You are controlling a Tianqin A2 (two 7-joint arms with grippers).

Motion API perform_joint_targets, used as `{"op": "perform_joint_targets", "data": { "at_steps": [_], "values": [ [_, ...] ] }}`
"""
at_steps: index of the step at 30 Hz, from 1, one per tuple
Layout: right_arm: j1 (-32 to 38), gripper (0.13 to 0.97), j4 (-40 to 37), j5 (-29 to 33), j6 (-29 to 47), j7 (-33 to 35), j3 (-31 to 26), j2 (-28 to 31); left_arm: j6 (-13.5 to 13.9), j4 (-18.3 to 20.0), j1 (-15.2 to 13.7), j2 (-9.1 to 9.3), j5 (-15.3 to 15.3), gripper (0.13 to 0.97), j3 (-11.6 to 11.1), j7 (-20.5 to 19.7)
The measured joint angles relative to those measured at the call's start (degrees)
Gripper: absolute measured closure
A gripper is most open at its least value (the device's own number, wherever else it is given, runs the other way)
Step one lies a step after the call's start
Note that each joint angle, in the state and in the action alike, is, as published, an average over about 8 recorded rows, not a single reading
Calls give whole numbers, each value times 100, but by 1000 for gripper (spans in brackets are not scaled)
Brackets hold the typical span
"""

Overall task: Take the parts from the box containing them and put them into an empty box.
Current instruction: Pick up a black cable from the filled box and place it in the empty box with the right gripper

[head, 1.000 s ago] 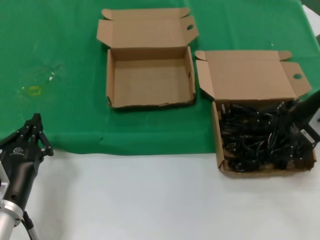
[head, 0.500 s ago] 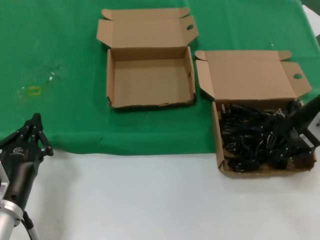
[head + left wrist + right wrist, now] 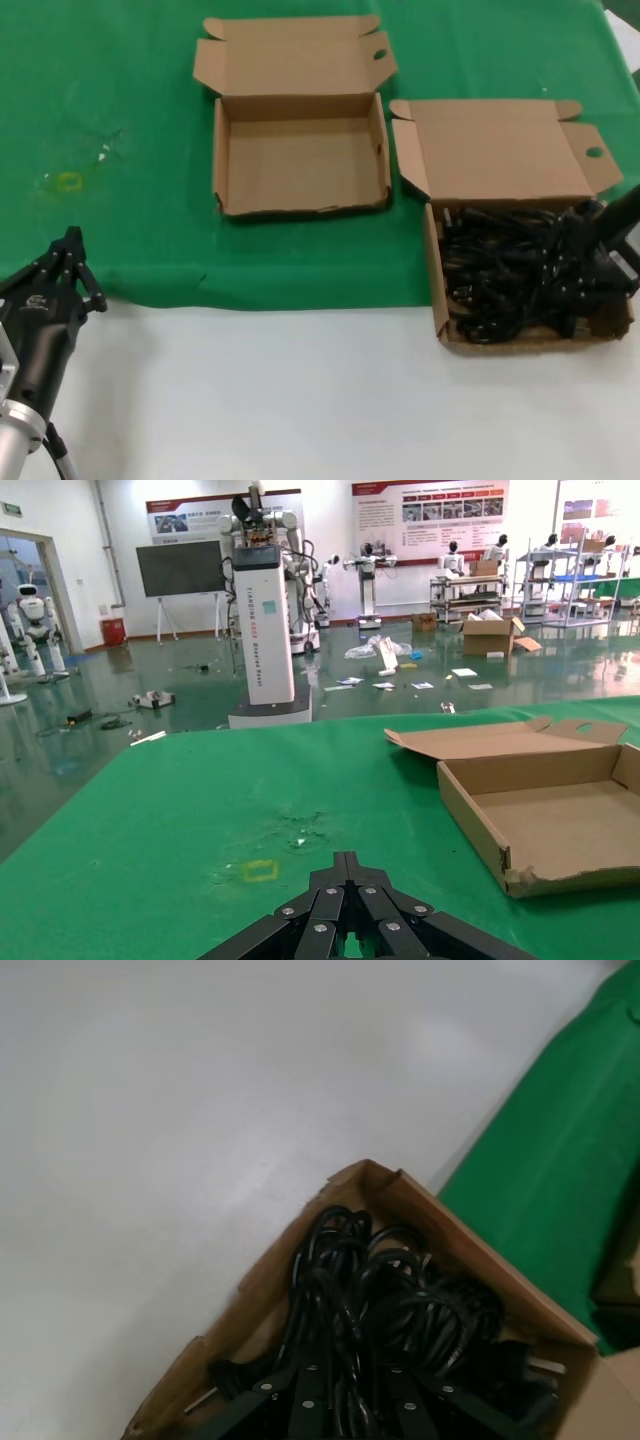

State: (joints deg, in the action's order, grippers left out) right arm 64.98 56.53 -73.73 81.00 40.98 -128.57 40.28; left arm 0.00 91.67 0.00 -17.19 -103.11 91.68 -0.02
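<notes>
Head view: two shallow brown cardboard boxes lie open on the desk (image 3: 300, 400), which is half green cloth, half smooth white surface. The empty box (image 3: 300, 160) lies well away from both arms. The box containing them (image 3: 437, 290) holds the parts (image 3: 510, 270), a tangled heap of thin black cords too knotted to count. The right end effector (image 3: 605, 255) is down among the cords at that box's far side. The left end effector (image 3: 68, 262) is parked at the cloth's edge.

Left wrist view: the left end effector's (image 3: 345, 880) black linked fingers meet at a point, together, with the empty box (image 3: 500, 840) ahead and to one side.

Right wrist view: the right end effector's (image 3: 340, 1400) black fingers are sunk in the glossy looped parts (image 3: 390, 1310); I cannot tell their state.
</notes>
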Motion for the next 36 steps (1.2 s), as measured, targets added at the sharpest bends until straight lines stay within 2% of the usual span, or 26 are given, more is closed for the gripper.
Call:
{"op": "perform_joint_targets", "data": {
  "at_steps": [8,20,29,36],
  "values": [
    [138,897,317,12,136,-438,79,100,0,0,0,0,0,953,0,0],
    [657,906,517,17,370,-1410,124,-201,0,0,0,0,0,953,0,0],
    [1138,907,-74,221,234,-1690,-101,-952,0,0,0,0,0,953,0,0],
    [1619,907,-1092,415,-139,-1557,-328,-1853,0,0,0,0,0,953,0,0]
  ]
}}
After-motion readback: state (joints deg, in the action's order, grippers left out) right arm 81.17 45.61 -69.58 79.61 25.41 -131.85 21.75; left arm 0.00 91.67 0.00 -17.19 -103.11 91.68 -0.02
